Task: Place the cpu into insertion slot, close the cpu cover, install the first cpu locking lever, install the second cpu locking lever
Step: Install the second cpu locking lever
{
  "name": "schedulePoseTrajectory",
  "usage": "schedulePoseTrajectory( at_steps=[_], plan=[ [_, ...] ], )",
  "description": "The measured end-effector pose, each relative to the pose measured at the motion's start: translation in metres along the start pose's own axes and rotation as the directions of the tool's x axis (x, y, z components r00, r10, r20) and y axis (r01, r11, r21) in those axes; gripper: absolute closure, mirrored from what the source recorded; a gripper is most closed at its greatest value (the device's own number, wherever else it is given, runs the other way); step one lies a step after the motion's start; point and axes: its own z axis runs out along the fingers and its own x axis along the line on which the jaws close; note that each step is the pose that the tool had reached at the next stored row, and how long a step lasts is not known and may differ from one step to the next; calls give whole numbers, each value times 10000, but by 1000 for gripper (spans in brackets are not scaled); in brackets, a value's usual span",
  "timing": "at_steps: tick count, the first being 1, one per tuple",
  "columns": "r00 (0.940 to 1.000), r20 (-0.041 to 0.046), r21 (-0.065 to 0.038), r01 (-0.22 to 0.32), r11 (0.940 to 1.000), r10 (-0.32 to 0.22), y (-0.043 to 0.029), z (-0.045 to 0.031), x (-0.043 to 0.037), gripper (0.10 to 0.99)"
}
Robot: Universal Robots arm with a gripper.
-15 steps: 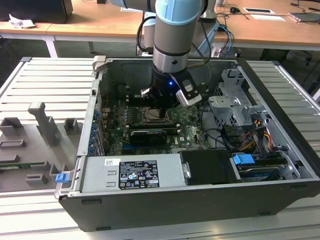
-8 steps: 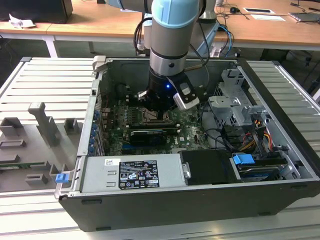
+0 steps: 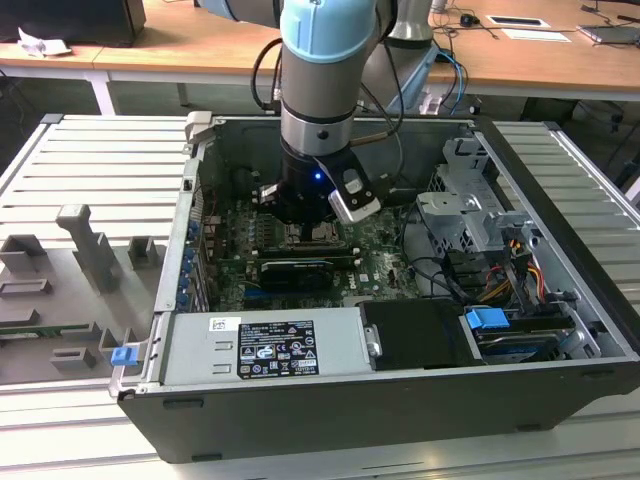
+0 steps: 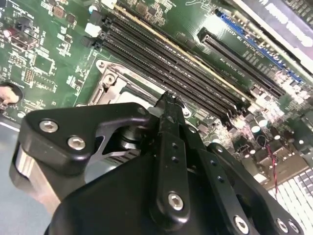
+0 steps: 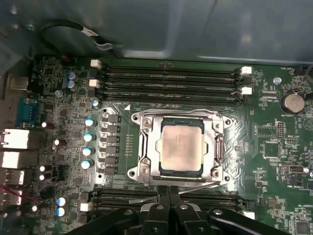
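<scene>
The exterior view looks down obliquely from outside the open computer case (image 3: 400,400), taking in the lower part of the arm. Both wrist views sit close above the motherboard (image 5: 274,147), sharing the insertion slot (image 5: 181,147) and memory slots (image 4: 186,68).

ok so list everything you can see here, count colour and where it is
cpu: one, pale silver-beige, seated in the insertion slot
insertion slot: one, silvery rim, middle of the green motherboard
cpu cover: one, silvery frame, lying down around the chip
memory slots: several, black, in rows on two sides of the socket
motherboard: one, green, inside the case
computer case: one, dark grey, open on a ribbed grey table
drive tab: one, blue, exterior view's right
gripper: one, black, fingertips together at the socket's edge
robot arm: one, blue-grey, reaching down into the case
</scene>
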Motion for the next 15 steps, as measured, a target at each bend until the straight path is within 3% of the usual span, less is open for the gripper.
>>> schedulePoseTrajectory(
  at_steps=[4,8,15],
  plan=[
    [10000,0,-16,0,10000,0,-7,53,0,980],
    [10000,1,-30,1,10000,-1,-12,107,55,980],
    [10000,3,-218,55,9997,-55,-95,102,161,980]
  ],
)
